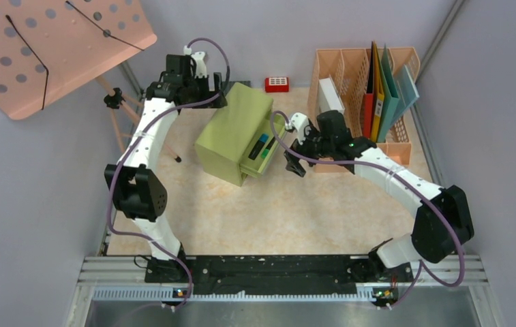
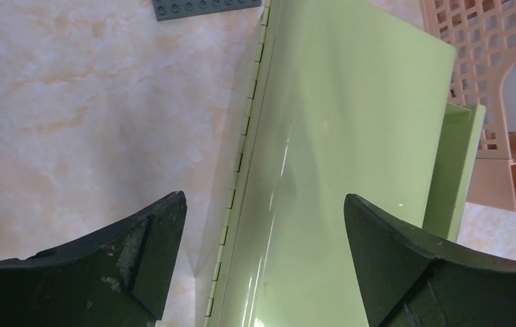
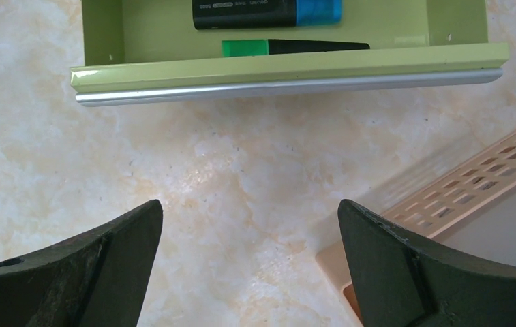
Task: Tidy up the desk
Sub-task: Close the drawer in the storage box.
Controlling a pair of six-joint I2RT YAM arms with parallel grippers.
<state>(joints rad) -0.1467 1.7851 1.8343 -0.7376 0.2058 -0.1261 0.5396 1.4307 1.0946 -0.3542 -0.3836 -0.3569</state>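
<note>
The beige marble desk [image 1: 275, 211] carries a green drawer cabinet [image 1: 231, 129], set at an angle near the back. Its drawer [image 3: 289, 71] is pulled open. Inside lie a black marker with a blue cap [image 3: 268, 12] and a green-and-black marker [image 3: 296, 47]. My left gripper [image 1: 217, 95] is open and empty above the cabinet's back left edge; in the left wrist view it [image 2: 263, 197] straddles the cabinet top [image 2: 337, 122]. My right gripper [image 1: 289, 155] is open and empty over bare desk [image 3: 207, 157], just in front of the drawer in the right wrist view [image 3: 249, 204].
A peach file organizer [image 1: 367, 102] with folders stands at the back right, close to my right gripper [image 3: 473, 191]. A small red block [image 1: 277, 84] sits at the back wall. A grey studded plate [image 2: 204, 7] lies behind the cabinet. A peach perforated board [image 1: 43, 41] on a stand overhangs the left.
</note>
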